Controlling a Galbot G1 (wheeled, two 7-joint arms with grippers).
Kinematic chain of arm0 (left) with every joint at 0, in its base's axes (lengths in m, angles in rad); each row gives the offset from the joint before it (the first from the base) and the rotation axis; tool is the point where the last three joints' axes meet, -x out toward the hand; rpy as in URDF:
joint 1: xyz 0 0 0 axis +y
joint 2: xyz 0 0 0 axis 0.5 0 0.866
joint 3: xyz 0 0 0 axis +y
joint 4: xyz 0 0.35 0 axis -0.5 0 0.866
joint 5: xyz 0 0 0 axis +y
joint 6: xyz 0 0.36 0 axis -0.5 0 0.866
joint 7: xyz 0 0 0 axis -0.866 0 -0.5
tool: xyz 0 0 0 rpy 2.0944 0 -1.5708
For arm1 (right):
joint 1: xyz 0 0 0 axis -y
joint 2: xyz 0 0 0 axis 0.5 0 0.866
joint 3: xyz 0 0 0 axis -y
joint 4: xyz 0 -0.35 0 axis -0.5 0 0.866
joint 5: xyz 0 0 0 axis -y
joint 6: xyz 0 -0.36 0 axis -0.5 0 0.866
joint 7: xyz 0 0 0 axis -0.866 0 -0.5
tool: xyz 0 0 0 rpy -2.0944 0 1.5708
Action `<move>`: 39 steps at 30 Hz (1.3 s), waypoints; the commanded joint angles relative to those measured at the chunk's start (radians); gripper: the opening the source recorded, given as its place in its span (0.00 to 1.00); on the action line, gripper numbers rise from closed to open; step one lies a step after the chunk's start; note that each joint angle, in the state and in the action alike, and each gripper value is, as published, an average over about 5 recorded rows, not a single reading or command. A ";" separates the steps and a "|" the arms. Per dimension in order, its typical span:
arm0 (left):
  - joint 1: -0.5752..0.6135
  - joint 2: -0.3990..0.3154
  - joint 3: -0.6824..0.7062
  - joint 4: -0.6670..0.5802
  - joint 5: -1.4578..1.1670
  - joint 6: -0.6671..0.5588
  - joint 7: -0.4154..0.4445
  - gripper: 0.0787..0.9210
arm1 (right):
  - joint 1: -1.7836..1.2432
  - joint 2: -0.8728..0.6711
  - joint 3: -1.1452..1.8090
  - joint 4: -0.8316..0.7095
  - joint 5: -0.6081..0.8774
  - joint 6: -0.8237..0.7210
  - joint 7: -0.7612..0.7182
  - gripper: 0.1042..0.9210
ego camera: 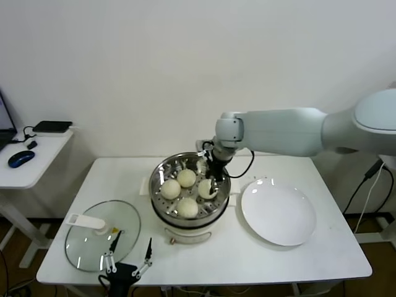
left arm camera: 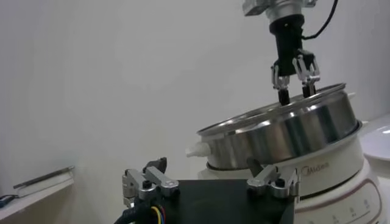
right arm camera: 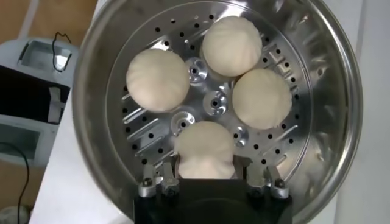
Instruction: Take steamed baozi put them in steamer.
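The shiny steamer [ego camera: 162, 170] stands on its white cooker base at the table's middle. Several creamy baozi lie on its perforated floor. In the right wrist view three of them [right arm camera: 158, 79] [right arm camera: 231, 45] [right arm camera: 262, 98] rest free. A fourth baozi [right arm camera: 204, 149] sits low on the floor between the fingers of my right gripper [right arm camera: 205, 163], which press its sides. From the head, the right gripper [ego camera: 210, 185] reaches down into the steamer's right half. My left gripper [ego camera: 130, 253] waits open near the table's front edge, its jaws empty [left arm camera: 205, 162].
A glass lid [ego camera: 102, 235] with a white handle lies front left, just beside my left gripper. A flat white plate [ego camera: 278, 211] sits right of the steamer. A side table on the far left carries a mouse [ego camera: 20, 158] and a black box [ego camera: 52, 127].
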 commanded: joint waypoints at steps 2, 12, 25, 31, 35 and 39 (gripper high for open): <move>0.003 0.001 0.001 -0.005 0.001 0.001 0.000 0.88 | 0.007 -0.010 0.006 -0.017 0.002 0.014 0.001 0.70; 0.007 0.005 0.007 -0.016 0.006 0.001 0.002 0.88 | 0.144 -0.239 0.069 0.095 0.072 0.017 0.073 0.88; 0.005 0.000 0.020 -0.013 0.025 -0.002 -0.003 0.88 | -0.376 -0.678 0.756 0.381 0.059 0.061 0.776 0.88; -0.003 -0.013 0.032 0.008 0.040 -0.012 -0.008 0.88 | -0.863 -0.773 1.225 0.501 -0.021 0.125 0.920 0.88; -0.003 -0.018 0.044 0.016 0.051 -0.017 -0.009 0.88 | -1.272 -0.768 1.595 0.582 -0.117 0.222 0.956 0.88; -0.001 -0.020 0.048 0.023 0.058 -0.024 -0.009 0.88 | -1.698 -0.677 1.951 0.651 -0.287 0.345 0.943 0.88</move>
